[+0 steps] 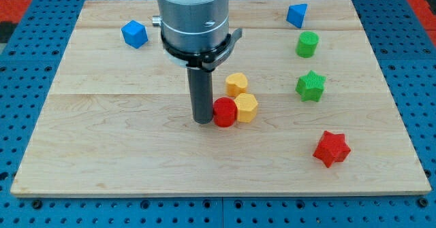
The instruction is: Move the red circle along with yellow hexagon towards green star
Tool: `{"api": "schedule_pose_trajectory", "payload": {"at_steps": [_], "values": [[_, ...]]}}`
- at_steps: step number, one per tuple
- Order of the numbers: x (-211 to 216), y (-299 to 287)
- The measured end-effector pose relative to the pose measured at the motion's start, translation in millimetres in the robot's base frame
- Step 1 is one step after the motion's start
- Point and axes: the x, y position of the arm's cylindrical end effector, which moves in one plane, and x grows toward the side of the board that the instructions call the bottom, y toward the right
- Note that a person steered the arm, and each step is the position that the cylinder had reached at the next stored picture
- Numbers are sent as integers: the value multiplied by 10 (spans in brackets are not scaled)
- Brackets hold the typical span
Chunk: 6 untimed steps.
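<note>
My tip rests on the wooden board a little left of the frame's centre; it is a plain rod with nothing to open or close, and it holds nothing. It touches the left side of the red circle, which in turn presses against the yellow hexagon on its right. Another yellow block sits just above them. The green star lies well to the right, with a green cylinder above it and a red star below. Two blue blocks, one upper left, one upper right, sit near the top edge.

One view — high, angled down on the board.
</note>
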Motion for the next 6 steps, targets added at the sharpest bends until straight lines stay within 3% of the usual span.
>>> {"api": "schedule_pose_trajectory", "payload": {"at_steps": [3, 4, 5, 6], "values": [[-2, 714], [-6, 566], [-356, 793], [-273, 842]]}}
